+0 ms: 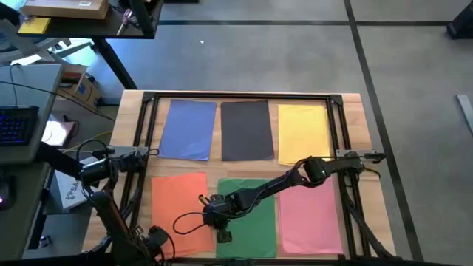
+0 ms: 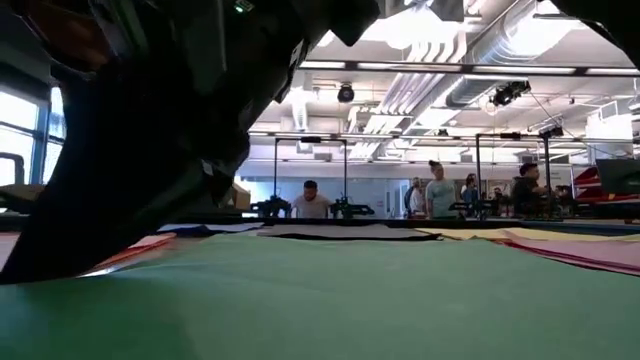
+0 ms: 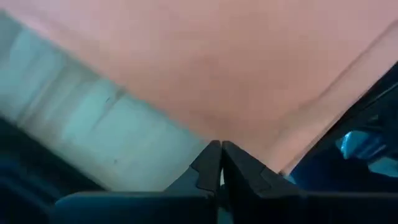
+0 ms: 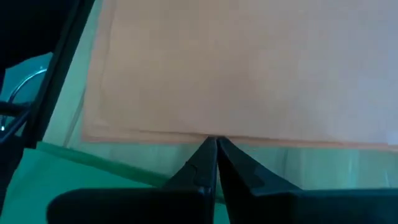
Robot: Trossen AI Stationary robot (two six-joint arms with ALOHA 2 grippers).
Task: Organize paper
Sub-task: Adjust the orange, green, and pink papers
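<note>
We see six stacks of paper on the wooden table (image 1: pixel 133 103): blue (image 1: pixel 189 129), dark grey (image 1: pixel 247 130) and yellow (image 1: pixel 304 133) in the far row, orange (image 1: pixel 179 210), green (image 1: pixel 255 222) and pink (image 1: pixel 310 218) in the near row.

The right gripper (image 1: pixel 209 214) reaches across the green stack to its edge beside the orange one — its fingers (image 4: pixel 214 165) are pressed together, tips at the orange stack's edge with green just under them.

The left gripper (image 3: pixel 221 163) waits low at the table's near edge by the orange stack — its fingers (image 3: pixel 208 168) are together too, with orange paper just ahead of their tips.
</note>
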